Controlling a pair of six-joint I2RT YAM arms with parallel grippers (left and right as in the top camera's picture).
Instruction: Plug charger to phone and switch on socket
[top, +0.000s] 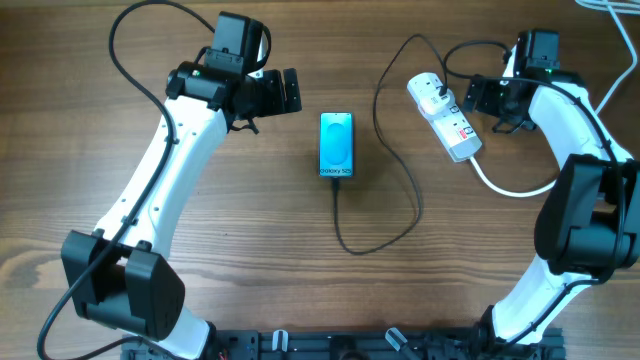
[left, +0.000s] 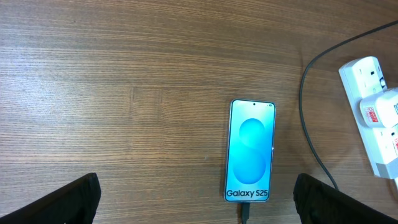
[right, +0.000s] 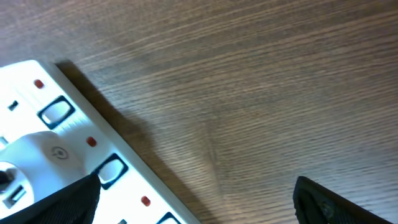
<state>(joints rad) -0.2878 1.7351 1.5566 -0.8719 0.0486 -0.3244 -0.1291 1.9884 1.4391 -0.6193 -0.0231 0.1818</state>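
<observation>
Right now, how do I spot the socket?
On the brown wooden table, look at the far right side. The white oblong power strip lies slanted there; unlike the flat cyan-screened phone mid-table, it carries small red switches and a thick white cord.

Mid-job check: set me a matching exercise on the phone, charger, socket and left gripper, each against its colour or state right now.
Things:
1 phone
2 charger
3 socket
4 left gripper

States:
a white, with red switches
b open, holding nothing
c cyan screen lit
d thin and black, reaching the phone's short edge

Pairs: 1-c; 2-d; 3-a; 4-b
</observation>
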